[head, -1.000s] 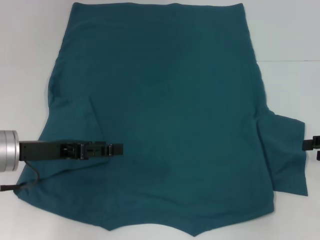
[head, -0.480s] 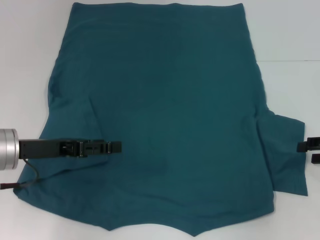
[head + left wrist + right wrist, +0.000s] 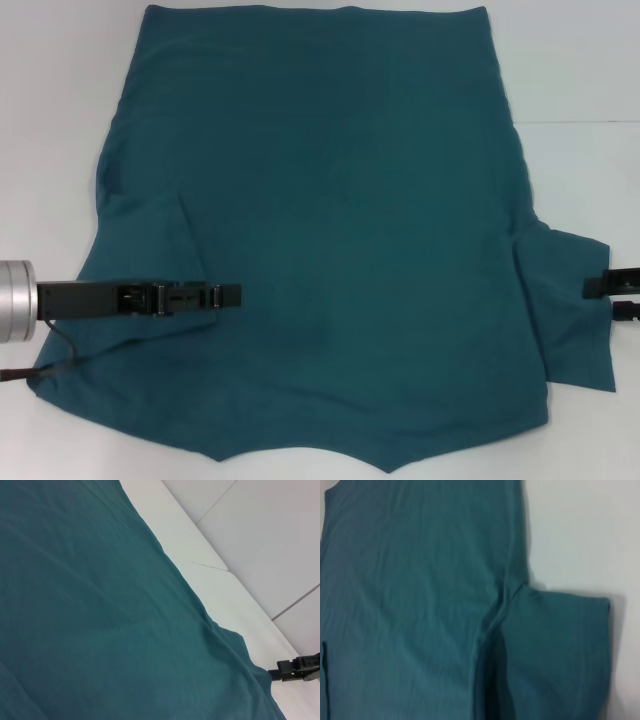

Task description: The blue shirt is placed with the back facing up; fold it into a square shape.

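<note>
The blue shirt (image 3: pixel 330 230) is approached at its sleeve by the right gripper (image 3: pixel 612 297), fingers parted for grasping; the left gripper's (image 3: pixel 225 296) finger state cannot be told.

The blue shirt (image 3: pixel 340 230) lies flat, plain back up, right sleeve spread outward.

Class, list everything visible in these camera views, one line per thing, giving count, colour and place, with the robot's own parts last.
blue shirt: one, dark teal-blue, spread flat over most of the table, plain side up, one sleeve lying out on the robot's right.
table: one, white, under the shirt, bare at both sides.
left gripper: one, black on a silver wrist, reaching in from the robot's left above the shirt's near part.
right gripper: one, black, at the right edge of the head view, by the sleeve's outer hem.
</note>
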Controlling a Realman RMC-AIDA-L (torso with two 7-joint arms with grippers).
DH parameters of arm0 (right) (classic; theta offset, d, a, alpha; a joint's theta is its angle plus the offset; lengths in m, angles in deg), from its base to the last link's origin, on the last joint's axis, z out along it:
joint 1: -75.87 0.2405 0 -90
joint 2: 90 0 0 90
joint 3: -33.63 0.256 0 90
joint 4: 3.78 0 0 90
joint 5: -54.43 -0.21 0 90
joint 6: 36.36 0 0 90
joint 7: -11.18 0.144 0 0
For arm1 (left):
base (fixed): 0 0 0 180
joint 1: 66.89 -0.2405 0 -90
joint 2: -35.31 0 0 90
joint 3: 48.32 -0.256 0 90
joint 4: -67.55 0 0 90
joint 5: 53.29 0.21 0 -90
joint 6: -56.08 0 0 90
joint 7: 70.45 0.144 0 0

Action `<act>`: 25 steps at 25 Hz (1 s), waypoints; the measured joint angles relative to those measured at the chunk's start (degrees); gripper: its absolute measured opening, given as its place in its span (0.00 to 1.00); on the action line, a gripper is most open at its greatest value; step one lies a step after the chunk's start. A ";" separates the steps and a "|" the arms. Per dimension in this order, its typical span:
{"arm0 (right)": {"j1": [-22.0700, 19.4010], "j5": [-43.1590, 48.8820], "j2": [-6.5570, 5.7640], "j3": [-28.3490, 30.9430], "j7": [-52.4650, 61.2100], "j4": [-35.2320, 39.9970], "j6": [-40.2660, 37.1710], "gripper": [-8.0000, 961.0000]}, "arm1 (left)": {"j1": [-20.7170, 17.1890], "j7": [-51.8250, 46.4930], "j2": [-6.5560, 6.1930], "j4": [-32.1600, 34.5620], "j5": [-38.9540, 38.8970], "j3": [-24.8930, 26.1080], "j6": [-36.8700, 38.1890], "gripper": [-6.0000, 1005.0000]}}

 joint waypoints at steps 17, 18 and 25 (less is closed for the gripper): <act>0.22 1.09 0.63 0.02 0.19 -0.09 0.83 0.73 | -0.03 0.00 0.00 0.00 0.00 0.00 -0.19 0.79; 0.27 1.06 0.80 0.02 0.15 -0.09 1.01 0.73 | -0.03 0.00 0.00 0.00 0.00 0.00 -0.22 0.79; 1.02 1.18 1.43 -0.30 0.29 -0.34 1.98 0.73 | -0.10 0.00 0.00 -0.07 0.00 0.00 -0.32 0.79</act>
